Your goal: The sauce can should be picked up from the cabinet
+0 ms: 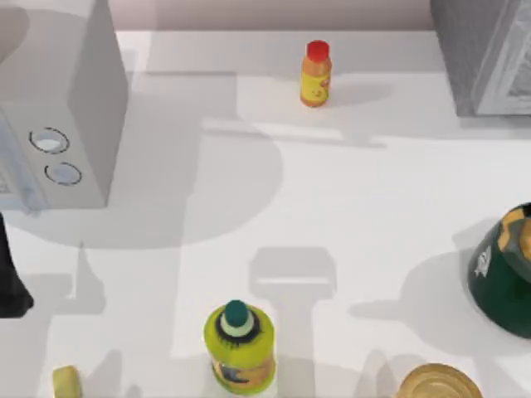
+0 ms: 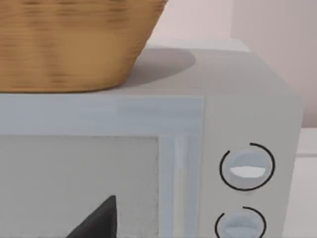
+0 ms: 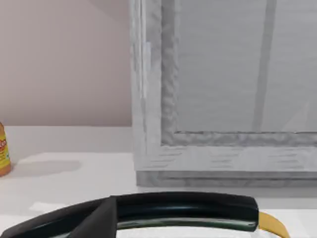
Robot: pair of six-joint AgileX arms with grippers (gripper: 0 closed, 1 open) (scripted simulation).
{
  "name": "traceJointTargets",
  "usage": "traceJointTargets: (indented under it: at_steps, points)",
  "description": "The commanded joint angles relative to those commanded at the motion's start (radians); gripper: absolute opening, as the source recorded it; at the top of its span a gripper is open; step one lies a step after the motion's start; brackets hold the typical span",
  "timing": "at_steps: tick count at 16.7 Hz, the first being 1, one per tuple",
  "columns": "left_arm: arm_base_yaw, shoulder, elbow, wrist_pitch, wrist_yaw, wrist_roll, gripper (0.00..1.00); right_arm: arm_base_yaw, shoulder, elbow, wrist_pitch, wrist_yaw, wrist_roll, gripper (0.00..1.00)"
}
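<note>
Start: facing shut cabinet (image 3: pixel 223 99) with right gripper (image 3: pixel 99 220), resting left arm (image 1: pixel 10 274) by microwave (image 1: pixel 58 124); needing door opening next; cannot tell if pincer open.

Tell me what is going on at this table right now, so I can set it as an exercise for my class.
Two AgileX arms sit at a white table, and nothing looks picked up yet. The right hand faces the cabinet, whose framed door looks shut, with a dark green kettle close below it. The left hand faces the microwave, which carries a wicker basket. A red-capped bottle, a green-capped bottle and a gold-topped can stand on the table.
</note>
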Motion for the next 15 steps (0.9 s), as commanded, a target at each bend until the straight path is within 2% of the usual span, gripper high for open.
traceJointTargets:
  at_steps: [4,7,15]
  points:
    - [0.000,0.000,0.000,0.000,0.000,0.000,1.00,0.006,0.028,0.032,-0.007,0.003,0.001,1.00]
    - [0.000,0.000,0.000,0.000,0.000,0.000,1.00,0.023,0.136,0.159,-0.039,0.018,0.003,1.00]
    - [0.000,0.000,0.000,0.000,0.000,0.000,1.00,0.093,0.659,0.832,-0.206,0.097,0.009,1.00]
